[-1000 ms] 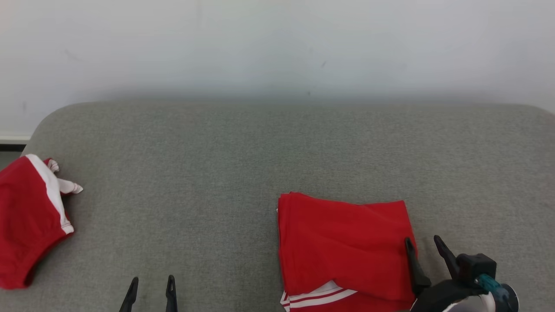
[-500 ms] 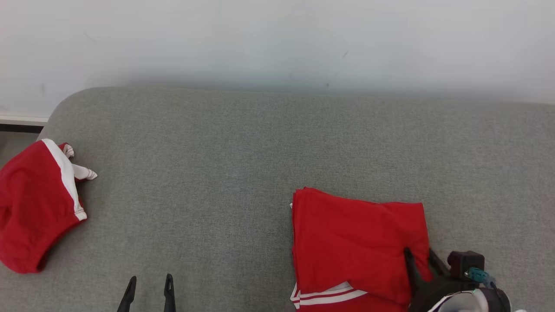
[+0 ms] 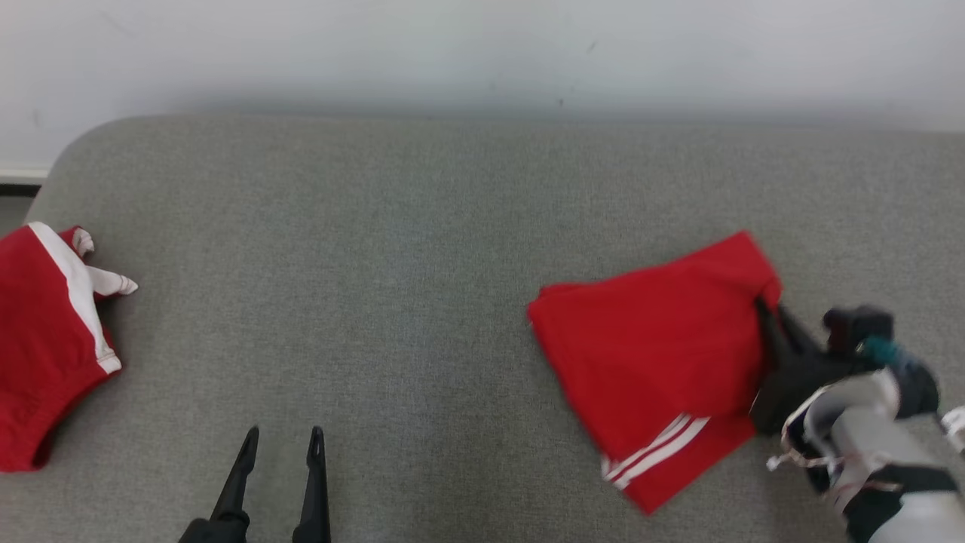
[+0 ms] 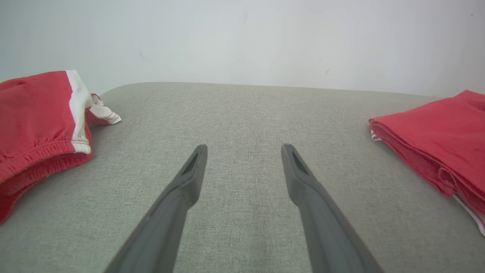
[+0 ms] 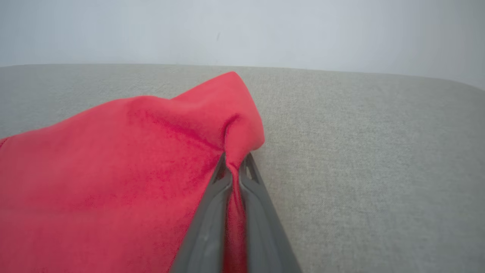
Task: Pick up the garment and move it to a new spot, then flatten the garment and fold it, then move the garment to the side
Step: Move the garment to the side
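Observation:
The folded red garment (image 3: 656,354) with white stripes at its near hem lies turned at a slant on the right of the grey cushion (image 3: 422,249). My right gripper (image 3: 765,309) is shut on the garment's right edge; in the right wrist view the red cloth (image 5: 132,170) is pinched between the closed fingers (image 5: 212,204). The garment's left edge (image 4: 428,129) shows in the left wrist view. My left gripper (image 3: 280,437) stands open over bare cushion near the front, its fingers (image 4: 189,178) apart with nothing between them.
A second red garment (image 3: 38,354) with a white band lies bunched at the cushion's left edge, also seen as red cloth (image 4: 38,117) in the left wrist view. A pale wall (image 3: 482,53) stands behind the cushion.
My right gripper has shut on the garment's right edge and dragged it up and to the right, turning it to a slant. The camera has also shifted. The left gripper stays open.

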`<state>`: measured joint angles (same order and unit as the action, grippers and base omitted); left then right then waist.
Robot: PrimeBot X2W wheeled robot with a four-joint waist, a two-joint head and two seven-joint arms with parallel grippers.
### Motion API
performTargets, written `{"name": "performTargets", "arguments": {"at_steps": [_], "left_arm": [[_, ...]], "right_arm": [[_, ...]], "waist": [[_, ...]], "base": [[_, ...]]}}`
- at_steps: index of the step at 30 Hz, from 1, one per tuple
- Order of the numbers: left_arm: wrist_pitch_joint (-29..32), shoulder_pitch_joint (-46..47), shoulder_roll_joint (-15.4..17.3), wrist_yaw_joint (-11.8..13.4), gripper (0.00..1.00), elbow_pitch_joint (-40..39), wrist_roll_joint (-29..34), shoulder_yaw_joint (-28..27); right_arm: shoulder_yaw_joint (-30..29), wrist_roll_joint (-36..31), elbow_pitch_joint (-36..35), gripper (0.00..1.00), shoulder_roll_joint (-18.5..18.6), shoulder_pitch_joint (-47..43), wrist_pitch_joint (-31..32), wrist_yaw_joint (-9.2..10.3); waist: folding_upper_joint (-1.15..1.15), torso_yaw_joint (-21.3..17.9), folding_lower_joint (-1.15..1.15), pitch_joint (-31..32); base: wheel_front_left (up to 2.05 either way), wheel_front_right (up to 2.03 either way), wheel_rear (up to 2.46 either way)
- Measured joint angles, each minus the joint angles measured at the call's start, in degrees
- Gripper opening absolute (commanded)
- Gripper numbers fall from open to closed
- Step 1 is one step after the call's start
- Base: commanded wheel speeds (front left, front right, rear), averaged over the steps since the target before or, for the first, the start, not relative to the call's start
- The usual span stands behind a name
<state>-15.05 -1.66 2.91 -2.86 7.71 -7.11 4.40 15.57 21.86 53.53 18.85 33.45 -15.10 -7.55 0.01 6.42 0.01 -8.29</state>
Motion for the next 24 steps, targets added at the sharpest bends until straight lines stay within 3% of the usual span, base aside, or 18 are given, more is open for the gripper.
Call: {"name": "performTargets", "arguments": {"at_steps": [8,24], "left_arm": [[0.0,5.0,0.0,-0.6,1.00,-4.5,0.6,2.4],[0.0,11.6,0.0,-2.3,1.00,-12.6,4.3,1.6]], "right_arm": [[1.9,0.3,0.2,0.00,8.0,13.0,0.2,0.00],[5.4,0.3,0.5,0.00,23.7,27.3,2.0,0.00]], "waist": [[0.00,-1.3,0.01,-7.0],[0.00,-6.7,0.01,-20.8]], "base": [[0.00,0.00,0.00],[0.00,0.00,0.00]]}}
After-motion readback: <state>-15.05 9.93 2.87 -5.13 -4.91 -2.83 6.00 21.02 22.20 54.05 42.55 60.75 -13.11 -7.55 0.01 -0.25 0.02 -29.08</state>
